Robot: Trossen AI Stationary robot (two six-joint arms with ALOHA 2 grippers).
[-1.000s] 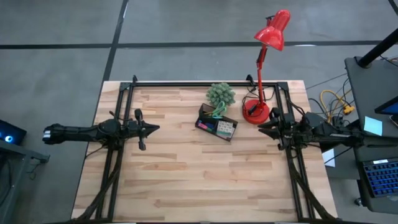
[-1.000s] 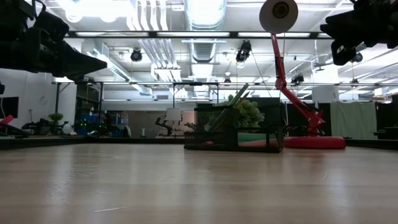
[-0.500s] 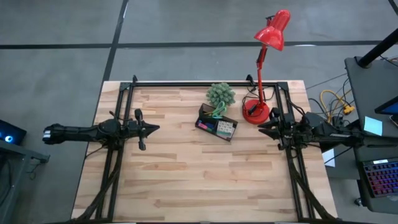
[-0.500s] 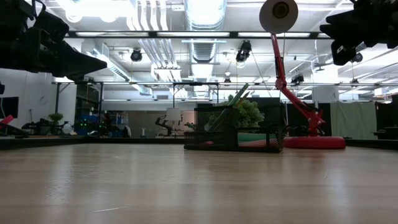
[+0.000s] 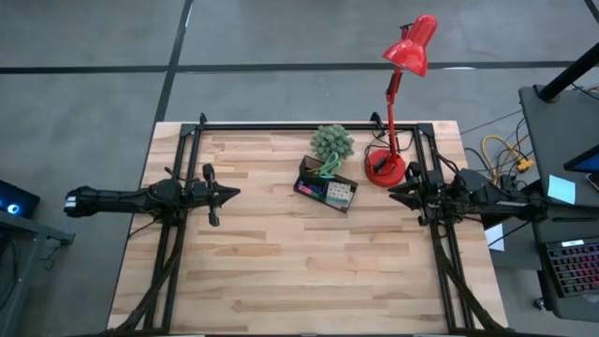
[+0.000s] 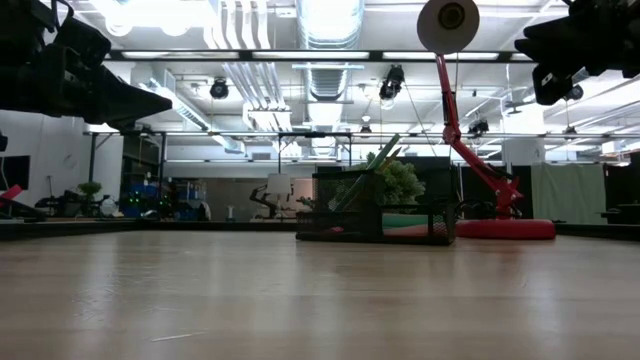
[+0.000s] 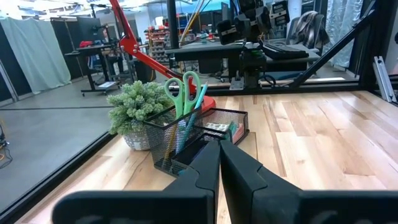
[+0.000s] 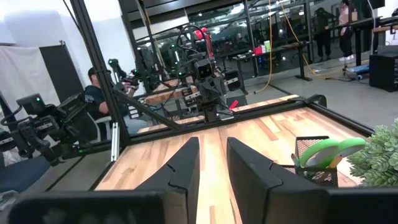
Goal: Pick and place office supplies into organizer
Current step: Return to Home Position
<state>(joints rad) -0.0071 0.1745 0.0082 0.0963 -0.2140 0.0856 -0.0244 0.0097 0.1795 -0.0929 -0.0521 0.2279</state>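
Two dark arms hang above the wooden table (image 5: 281, 271), one at each side, both well apart from the things in the middle. The left gripper (image 5: 230, 193) points inward from the left edge. In its wrist view, its two fingers (image 7: 199, 171) are pressed flat together with nothing between them. The right gripper (image 5: 394, 192) faces it from the right edge, near the round base of the red lamp (image 5: 398, 103). Its fingers (image 8: 185, 169) stand a little apart, with a narrow strip of table showing between them, and they hold nothing.

The black mesh organizer (image 5: 328, 187) sits toward the far middle of the table, between the two grippers and closer to the right one. It sits just in front of the small green plant (image 5: 331, 142), with the lamp's base to its right. The green scissors (image 7: 182, 87) stand in its taller back cup with the handles up. A teal pen (image 7: 200, 99) leans beside them. Small bright pieces lie in the low front compartments, though I cannot make out each one. From the low view, the organizer (image 6: 375, 208) rests flat on the tabletop, and both arms are high above it. A seated person (image 8: 93, 99) shows in the room beyond the table.
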